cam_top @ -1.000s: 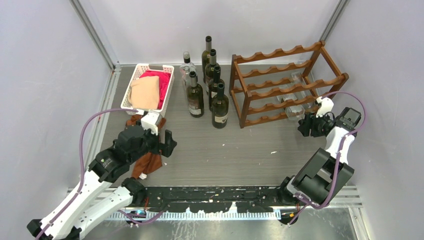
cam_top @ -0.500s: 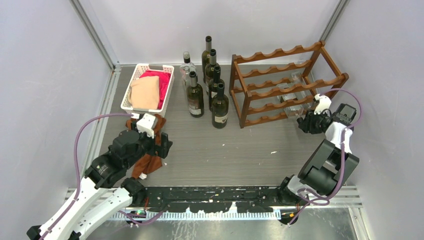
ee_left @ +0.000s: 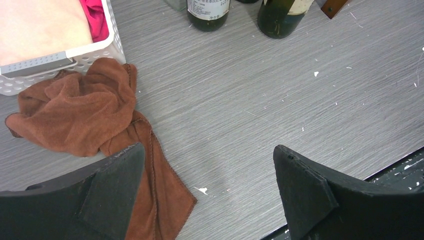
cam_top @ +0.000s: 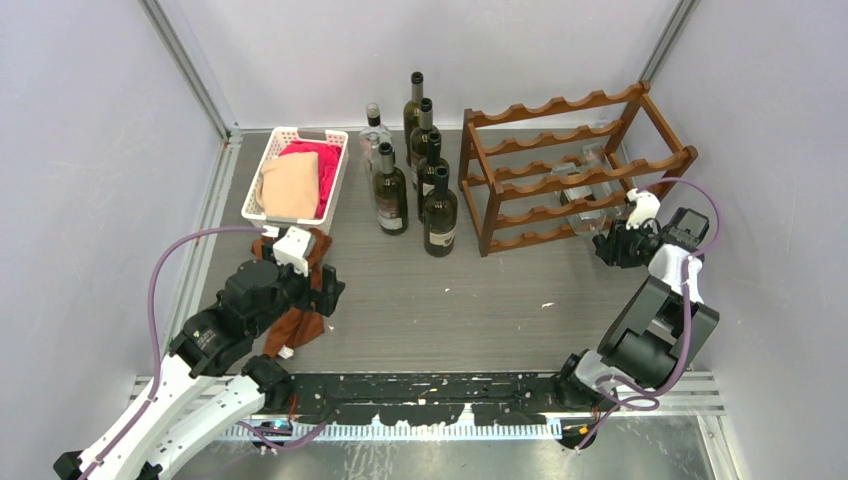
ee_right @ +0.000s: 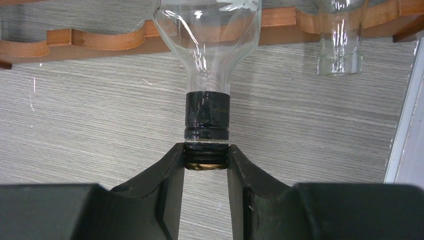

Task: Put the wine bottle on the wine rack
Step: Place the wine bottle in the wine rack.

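BOTTLE GOING HOME: The right claw (ee_right: 206,161) is clamping the capped mouth of a clear wine bottle (ee_right: 207,35). The bottle's body is lying across a scalloped rail of the wine rack (ee_right: 100,42), on a low tier at the rack's right end, with its neck pointing out of the rack's front. The placing is looking nearly finished: the bottle appears to be resting in its cradle. What is probably remaining is a last nudge inward, letting go and backing away from the rack. The left claw (ee_left: 207,160) is hanging with jaws wide apart over the bench (ee_left: 280,90), well left of the rack and beside a brown cloth (ee_left: 75,110). The right wrist camera is showing the grip on the cap and a second clear bottle (ee_right: 340,45) racked just to the right, details too small from overhead. The top camera is showing a cluster of upright bottles (cam_top: 420,185) and a white basket (cam_top: 283,133) left of the rack, both missing from the right wrist view.
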`<state>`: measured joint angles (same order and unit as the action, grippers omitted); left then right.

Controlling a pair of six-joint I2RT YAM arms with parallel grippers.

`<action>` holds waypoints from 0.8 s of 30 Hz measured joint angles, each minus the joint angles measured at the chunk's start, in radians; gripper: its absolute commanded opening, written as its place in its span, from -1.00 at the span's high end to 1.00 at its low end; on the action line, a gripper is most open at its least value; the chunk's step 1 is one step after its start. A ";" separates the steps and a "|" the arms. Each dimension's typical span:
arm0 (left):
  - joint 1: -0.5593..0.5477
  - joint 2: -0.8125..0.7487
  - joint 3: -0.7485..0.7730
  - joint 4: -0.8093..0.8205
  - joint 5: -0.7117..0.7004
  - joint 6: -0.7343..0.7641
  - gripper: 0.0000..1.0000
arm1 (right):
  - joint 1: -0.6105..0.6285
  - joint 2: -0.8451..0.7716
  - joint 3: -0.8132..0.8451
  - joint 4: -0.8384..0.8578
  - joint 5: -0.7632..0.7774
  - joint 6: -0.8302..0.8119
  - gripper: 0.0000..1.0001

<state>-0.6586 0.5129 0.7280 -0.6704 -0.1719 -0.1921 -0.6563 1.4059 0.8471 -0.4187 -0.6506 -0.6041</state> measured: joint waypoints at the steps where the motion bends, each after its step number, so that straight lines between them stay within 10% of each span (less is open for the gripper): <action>1: 0.001 0.000 0.000 0.000 0.000 0.002 -0.97 | 0.000 0.003 -0.001 0.000 0.000 -0.002 0.96; 24: 0.014 0.000 -0.002 0.007 0.008 0.017 -0.96 | 0.003 0.085 -0.004 0.004 -0.005 -0.010 0.97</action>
<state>-0.6445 0.5129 0.7265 -0.6632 -0.1642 -0.1753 -0.6529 1.4910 0.8433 -0.4149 -0.6556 -0.6136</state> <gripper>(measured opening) 0.983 0.382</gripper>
